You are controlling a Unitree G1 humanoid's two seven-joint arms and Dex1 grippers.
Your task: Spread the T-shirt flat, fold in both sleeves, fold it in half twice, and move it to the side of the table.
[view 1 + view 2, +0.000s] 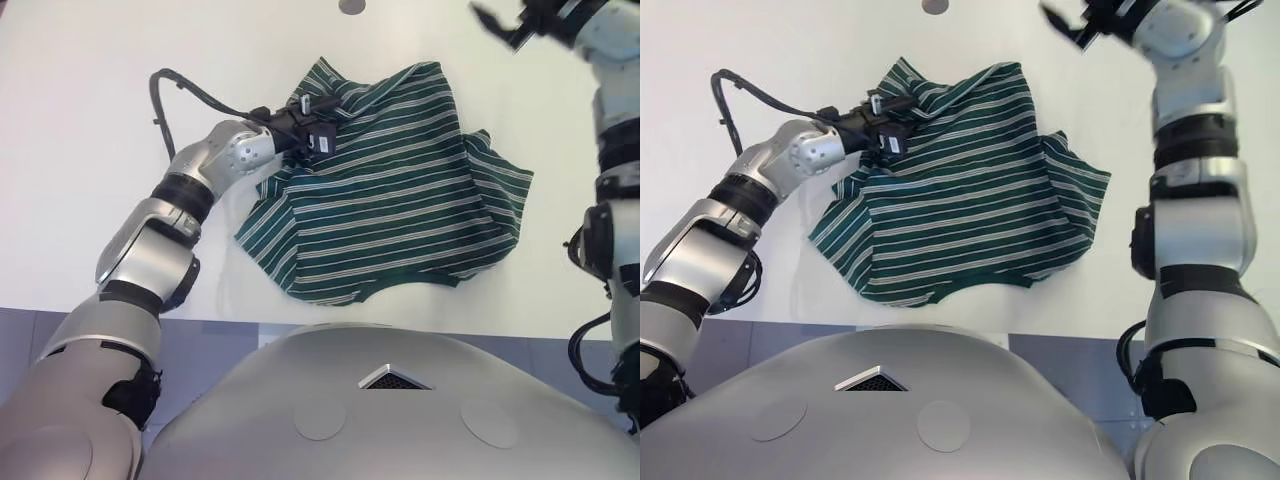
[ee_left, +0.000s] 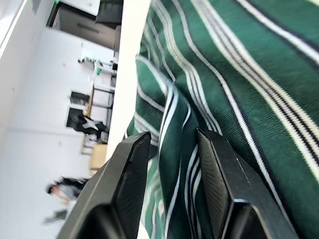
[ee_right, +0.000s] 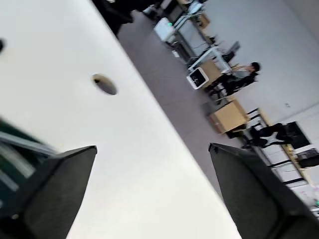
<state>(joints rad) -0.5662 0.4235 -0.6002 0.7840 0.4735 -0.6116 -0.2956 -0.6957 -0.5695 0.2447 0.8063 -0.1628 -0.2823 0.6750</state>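
A green T-shirt (image 1: 400, 190) with white stripes lies crumpled and bunched in the middle of the white table (image 1: 90, 180). My left gripper (image 1: 322, 108) sits at the shirt's far left corner, near the hem, part open around a fold of the cloth. In the left wrist view that fold of T-shirt (image 2: 239, 74) runs between the two black fingers of the left gripper (image 2: 172, 137). My right gripper (image 1: 500, 25) hangs raised above the far right of the table, off the shirt, open. The right wrist view has the right gripper (image 3: 152, 149) with its fingers wide apart and nothing between them.
A round grey hole (image 1: 352, 6) is set in the table at the far edge, beyond the shirt. Bare tabletop lies to the left of the shirt and to its right. The table's front edge (image 1: 300, 318) runs just below the shirt's collar.
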